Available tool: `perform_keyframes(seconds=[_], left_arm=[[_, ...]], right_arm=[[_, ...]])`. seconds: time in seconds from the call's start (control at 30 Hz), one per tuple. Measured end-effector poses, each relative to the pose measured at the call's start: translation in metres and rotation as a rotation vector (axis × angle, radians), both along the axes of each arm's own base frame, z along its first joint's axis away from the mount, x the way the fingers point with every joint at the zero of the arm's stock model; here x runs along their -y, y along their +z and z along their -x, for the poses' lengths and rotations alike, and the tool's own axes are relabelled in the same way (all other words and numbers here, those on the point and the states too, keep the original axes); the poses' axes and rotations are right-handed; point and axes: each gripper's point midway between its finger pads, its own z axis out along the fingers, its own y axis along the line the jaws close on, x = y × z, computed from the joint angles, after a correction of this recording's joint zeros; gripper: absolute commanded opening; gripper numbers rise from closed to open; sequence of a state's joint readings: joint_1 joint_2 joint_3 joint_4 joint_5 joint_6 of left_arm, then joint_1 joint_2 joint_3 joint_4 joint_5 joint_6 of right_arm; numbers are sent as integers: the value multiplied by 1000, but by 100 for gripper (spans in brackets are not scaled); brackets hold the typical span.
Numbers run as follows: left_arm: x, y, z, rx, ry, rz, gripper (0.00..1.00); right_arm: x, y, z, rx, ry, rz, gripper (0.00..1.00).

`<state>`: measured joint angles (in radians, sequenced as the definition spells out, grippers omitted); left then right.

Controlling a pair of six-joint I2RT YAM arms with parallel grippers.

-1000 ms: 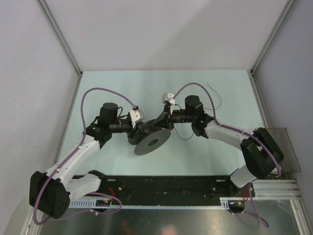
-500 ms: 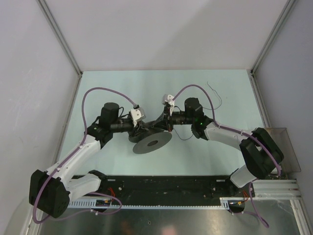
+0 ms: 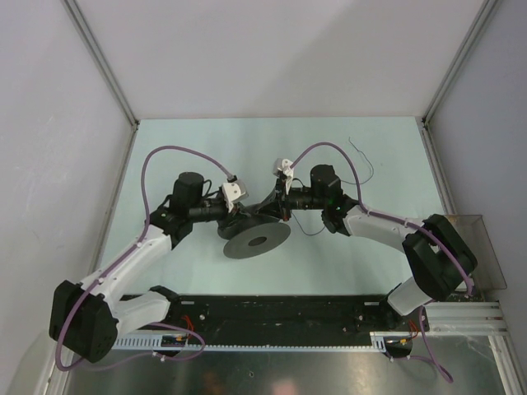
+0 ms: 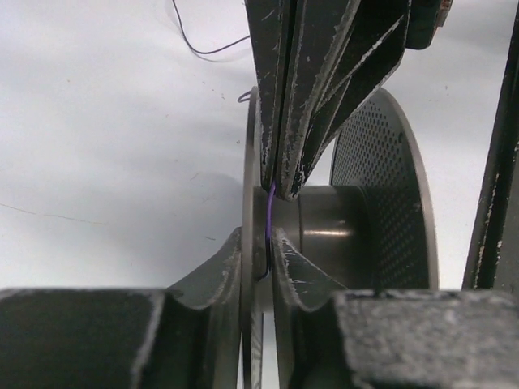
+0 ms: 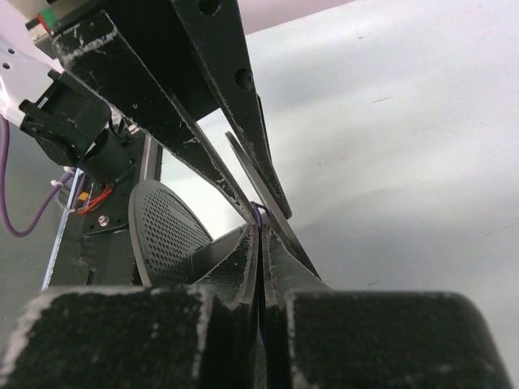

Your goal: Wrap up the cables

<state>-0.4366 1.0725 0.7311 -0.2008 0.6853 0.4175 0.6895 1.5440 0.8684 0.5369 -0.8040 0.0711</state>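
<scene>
The dark grey spool (image 3: 257,239) is held between my two grippers at the table's middle. My left gripper (image 3: 237,216) is shut on the edge of one spool flange (image 4: 249,162). The hub (image 4: 328,231) and the perforated far flange (image 4: 381,178) show beyond it. My right gripper (image 3: 277,211) is shut on the thin cable (image 5: 259,212) right at the hub. In the left wrist view, its fingers (image 4: 296,97) come down from above, with the purple strand (image 4: 269,212) below them. The cable's loose end (image 3: 360,155) curls on the table at the far right.
A slack loop of cable (image 3: 310,232) hangs under the right wrist. Grey walls stand along the left, back and right. A black rail (image 3: 280,309) runs along the near edge. A clear plastic bin (image 3: 486,247) is at the right edge.
The left arm has shifted slightly forward and right. The spool has turned a little, its face now flatter to the camera. The left gripper has closed further; the right grip is unchanged.
</scene>
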Motion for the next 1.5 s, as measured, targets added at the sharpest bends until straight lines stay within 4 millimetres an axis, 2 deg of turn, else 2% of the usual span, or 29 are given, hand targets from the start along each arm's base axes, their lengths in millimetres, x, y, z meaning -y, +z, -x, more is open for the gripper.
perform_keyframes(seconds=[0.13, 0.33, 0.4, 0.53, 0.67, 0.87, 1.13, 1.3, 1.4, 1.5], left_arm=[[2, -7, 0, -19, -6, -11, 26], [7, -13, 0, -30, -14, -23, 4], [6, -13, -2, -25, -6, -25, 1], [7, -13, -2, -29, -3, -23, 0], [7, -13, -2, -28, -3, -22, 0], [7, -9, -5, -13, -4, -11, 0], [10, -5, -5, 10, -30, 3, 0], [9, -4, -7, 19, -27, 6, 0], [2, -7, -10, 11, -5, -7, 0], [-2, -7, -13, 11, 11, -9, 0]], right_arm=[[0, -1, -1, -2, -6, 3, 0], [1, -4, -3, -7, -8, 7, 0], [1, -5, -2, -10, -3, 8, 0], [1, -5, -2, -10, -3, 8, 0], [4, -6, -3, -13, -1, 11, 7], [13, -16, -6, -17, 9, 45, 1], [24, -19, -7, 27, 34, 67, 0], [32, -22, -12, 25, 26, 81, 8], [44, -26, -23, 14, -14, 100, 2], [52, -27, -32, 10, -44, 106, 0]])
